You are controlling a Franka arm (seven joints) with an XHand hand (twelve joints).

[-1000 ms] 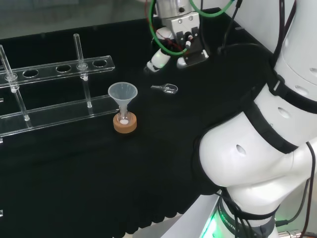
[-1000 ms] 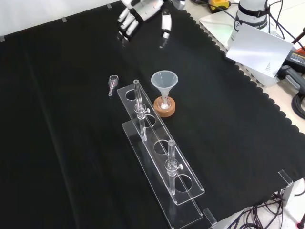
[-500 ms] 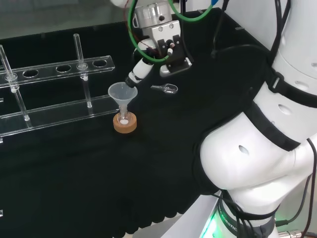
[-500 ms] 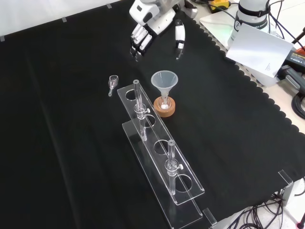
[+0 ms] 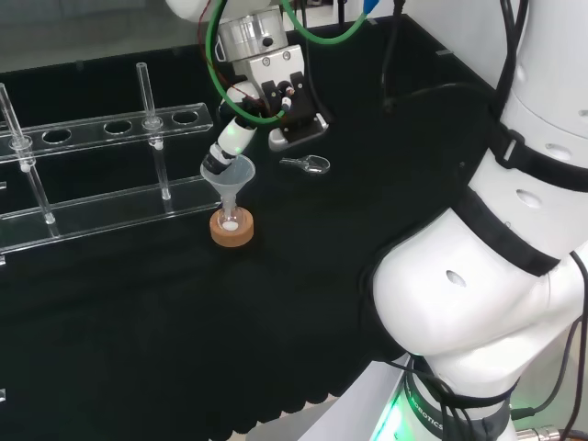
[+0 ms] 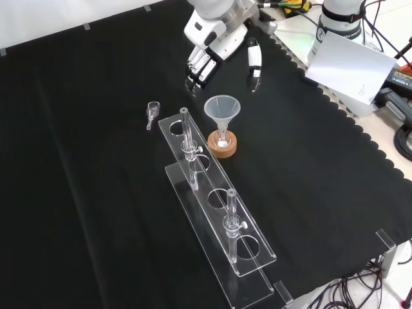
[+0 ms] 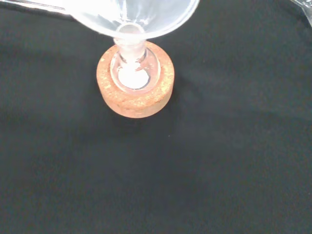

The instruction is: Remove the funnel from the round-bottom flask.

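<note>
a: where's the funnel (image 6: 222, 108) sitting?

b: its stem is down in the neck of the round-bottom flask (image 7: 134, 73), and the flask rests in a cork ring (image 6: 222, 144) on the black cloth (image 6: 96, 212). in the wrist view you see the wide clear cone above the flask neck, with something white at the bottom of the flask.

a: and the hand (image 6: 215, 42)?

b: in the front view it hangs above and just beyond the funnel, fingers (image 6: 198, 67) spread and fairly straight on one side, thumb (image 6: 255, 63) held apart on the other. wide, holding nothing. it isn't closed round the funnel.

a: touching it?

b: in the head view a fingertip (image 5: 219, 161) sits right at the funnel's rim (image 5: 230, 170), but i cannot tell whether they touch or merely overlap.

a: anything else nearby?

b: a clear test-tube rack (image 6: 215, 212) runs just to the left of the cork ring in the front view, with upright clear posts. a small clear spoon-like piece (image 6: 152, 112) lies on the cloth beyond the rack's far end; in the head view it lies to the right of the funnel (image 5: 310, 164)
</note>
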